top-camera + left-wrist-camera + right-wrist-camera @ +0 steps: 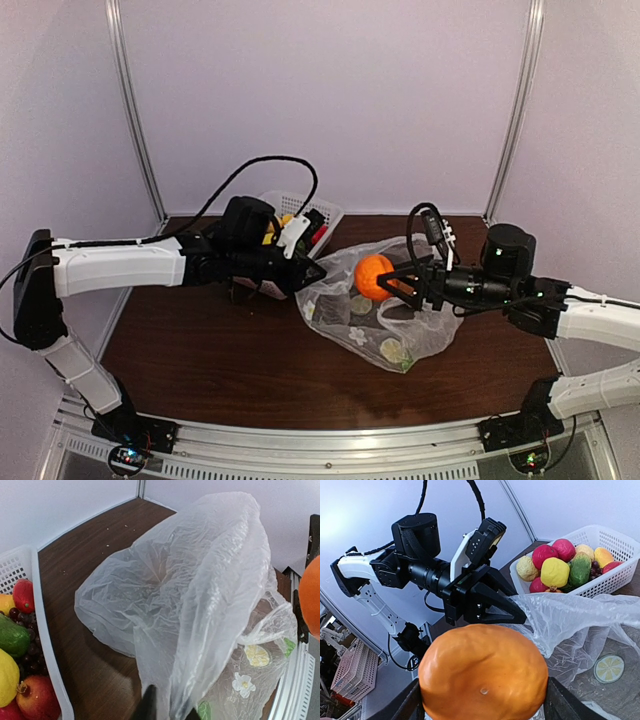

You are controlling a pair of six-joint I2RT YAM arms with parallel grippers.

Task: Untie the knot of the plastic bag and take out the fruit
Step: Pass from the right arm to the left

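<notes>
The orange fruit is hanging just above the plastic bag, which is lying crumpled right of the table's middle. The right gripper is clamping the fruit. The left gripper is pinching the bag's left rim, jaws together on film. A white basket is sitting at the far edge.

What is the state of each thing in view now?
plastic bag: one edge pinched and lifted
orange: gripped, held in the air
basket: upright, full
left end effector: closed on the plastic bag
right end effector: closed on the orange
</notes>
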